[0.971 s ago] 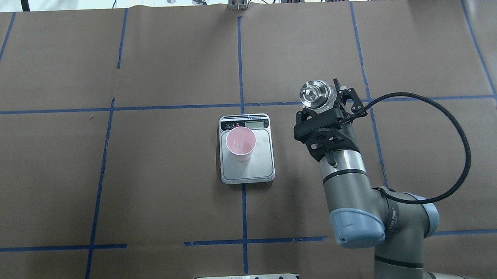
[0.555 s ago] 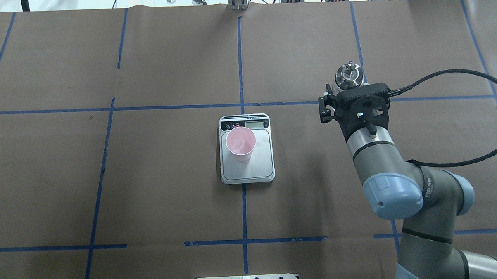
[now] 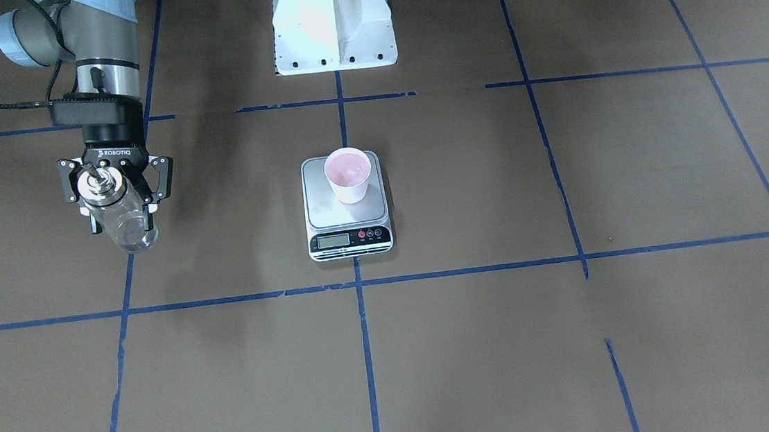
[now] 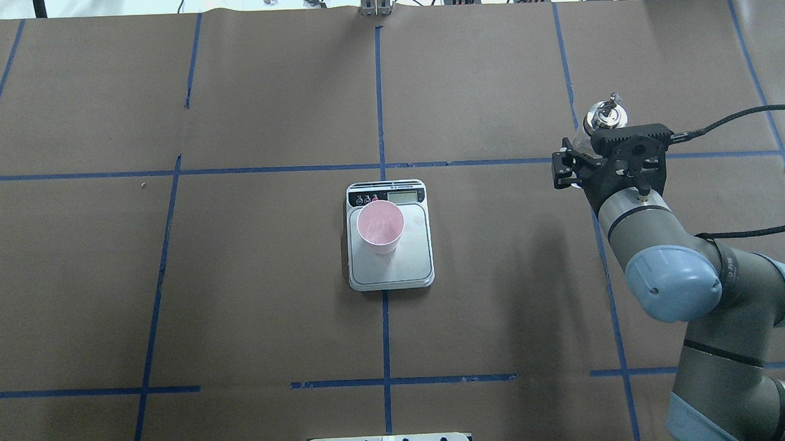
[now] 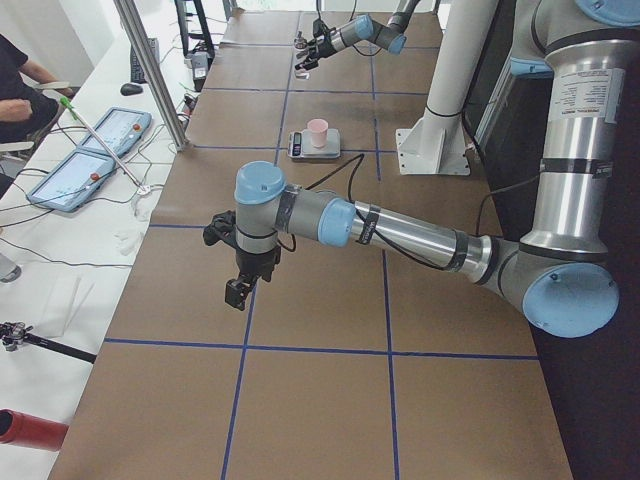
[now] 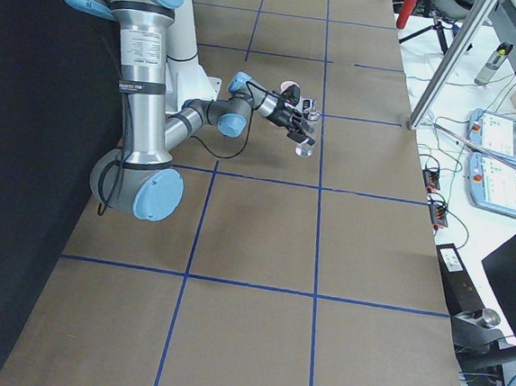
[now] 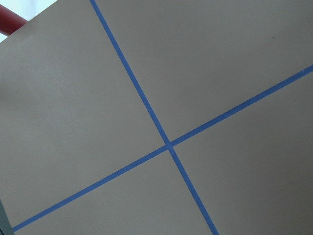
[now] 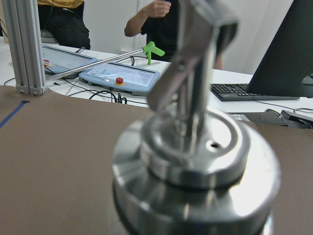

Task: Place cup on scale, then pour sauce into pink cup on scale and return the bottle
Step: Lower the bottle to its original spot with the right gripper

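Note:
The pale pink cup (image 4: 380,227) stands upright on the scale (image 4: 407,265) at the table's middle; both also show in the front view, cup (image 3: 348,174) on scale (image 3: 320,211). My right gripper (image 4: 599,149) is shut on the clear glass bottle (image 3: 124,221), tilted, far to the right of the scale. Its metal collar and spout (image 8: 195,161) fill the right wrist view. The bottle's base is clear of the table. My left gripper (image 5: 238,292) hangs over bare table far from the scale; I cannot tell if it is open.
Blue tape lines (image 4: 381,165) grid the brown table. The white robot base (image 3: 333,25) stands at the near edge. A metal post (image 4: 375,2) is at the far edge. Operators and control tablets (image 8: 117,78) sit beyond the table.
My right arm has swung to the right with the bottle in its gripper, away from the scale. The cup and scale have not moved.

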